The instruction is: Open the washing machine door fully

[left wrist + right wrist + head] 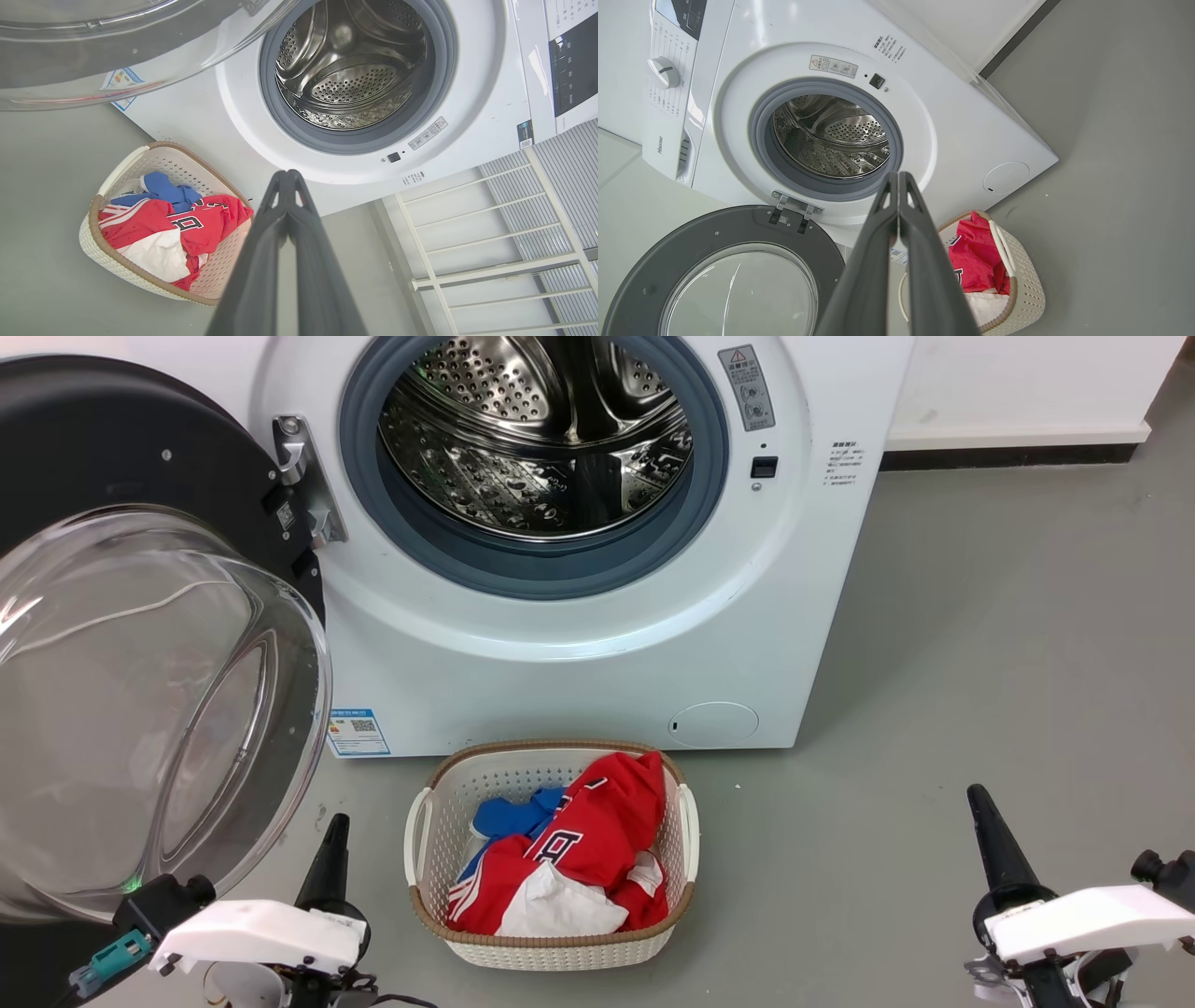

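Fully ajar, washing machine door [140, 644]; glossy black

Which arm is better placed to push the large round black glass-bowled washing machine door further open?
Left, probably. The left gripper, shut, sits close beside the round black glass-bowled door on the robot's left; the right gripper, also shut, is across the white laundry basket from it.

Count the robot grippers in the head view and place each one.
2. The left gripper sits lower left, beside the washing machine door and left of the laundry basket; the right gripper sits lower right, over the grey floor.
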Robot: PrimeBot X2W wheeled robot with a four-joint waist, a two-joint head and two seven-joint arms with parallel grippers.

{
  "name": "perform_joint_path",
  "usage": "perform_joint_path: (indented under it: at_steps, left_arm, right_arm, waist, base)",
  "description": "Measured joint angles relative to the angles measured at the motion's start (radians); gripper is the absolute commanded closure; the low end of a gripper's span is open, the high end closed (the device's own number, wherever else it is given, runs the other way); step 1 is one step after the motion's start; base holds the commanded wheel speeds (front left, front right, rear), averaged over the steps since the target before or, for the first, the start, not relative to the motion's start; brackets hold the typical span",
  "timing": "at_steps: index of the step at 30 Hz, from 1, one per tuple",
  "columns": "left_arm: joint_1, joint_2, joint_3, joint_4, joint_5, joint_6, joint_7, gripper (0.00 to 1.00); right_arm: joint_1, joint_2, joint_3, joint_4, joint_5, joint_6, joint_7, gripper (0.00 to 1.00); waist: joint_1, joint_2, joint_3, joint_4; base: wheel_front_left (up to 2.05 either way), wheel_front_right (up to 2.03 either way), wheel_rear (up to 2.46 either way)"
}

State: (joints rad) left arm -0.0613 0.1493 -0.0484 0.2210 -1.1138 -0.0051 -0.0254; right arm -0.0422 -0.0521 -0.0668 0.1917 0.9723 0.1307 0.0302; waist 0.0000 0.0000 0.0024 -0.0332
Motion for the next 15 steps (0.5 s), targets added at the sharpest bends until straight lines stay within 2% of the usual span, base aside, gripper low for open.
perform_joint_path:
  at_steps: [15]
  left_arm:
    - [-0.008,-0.026,0.043,0.007,-0.133,-0.032,0.038,1.00]
  right_arm:
    - [-0.017,0.000,-0.013,0.013,0.171,0.000,0.024,1.00]
  waist:
    - [0.0000,0.0000,0.000,0.007]
  base:
    - [0.00,0.00,0.00]
